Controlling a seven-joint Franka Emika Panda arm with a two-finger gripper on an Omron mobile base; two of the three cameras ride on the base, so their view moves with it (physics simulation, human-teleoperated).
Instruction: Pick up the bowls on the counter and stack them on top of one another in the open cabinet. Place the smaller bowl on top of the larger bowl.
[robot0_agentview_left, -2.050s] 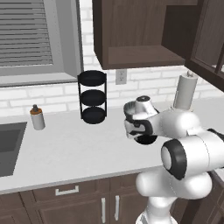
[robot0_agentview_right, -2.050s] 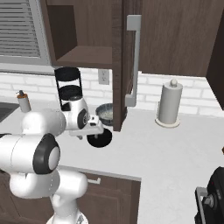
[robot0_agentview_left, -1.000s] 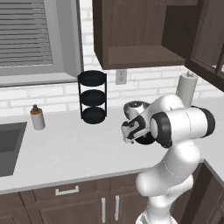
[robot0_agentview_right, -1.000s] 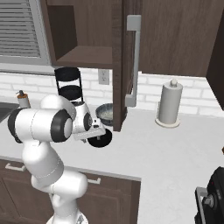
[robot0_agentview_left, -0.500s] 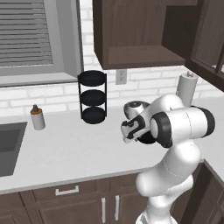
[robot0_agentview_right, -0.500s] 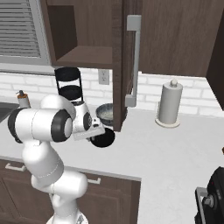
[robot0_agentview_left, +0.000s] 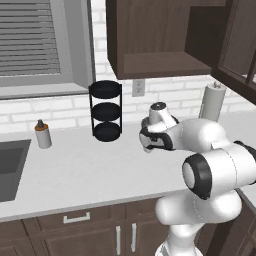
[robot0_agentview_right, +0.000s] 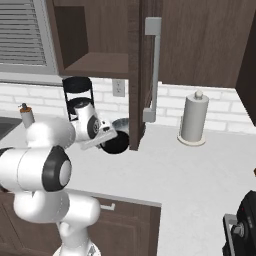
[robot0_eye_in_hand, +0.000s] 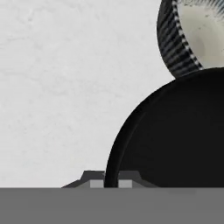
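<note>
Counter (robot0_agentview_left: 75, 170) ran under and all round the gripper, pale and bare on the near side. Cabinet (robot0_agentview_left: 150, 45) hung above and beyond the gripper, door swung out, shelf bare — nothing stacked yet. Rack (robot0_agentview_left: 105, 110) stood well off to the gripper's left against the brick wall; paper towel roll (robot0_agentview_right: 193, 119) well off to its right.

Arm had refolded over the last two seconds: elbow swung down and out, wrist barely shifted, gripper (robot0_eye_in_hand: 111, 183) kept low over the counter. Black bowl (robot0_eye_in_hand: 175, 135) lay right at the fingertips, rim running between the two tips. Looked like the pads straddled the rim, jaws narrow, clamped on it. Black bowl had moved with the gripper, lifted off the counter. Grey bowl (robot0_eye_in_hand: 192, 35) sat just beyond the black one, touching or nearly so, pale inside facing up.

Read as: rim grasp on the smaller bowl, lift and carry just begun. Noted that the grey one belongs at the bottom of the stack.
</note>
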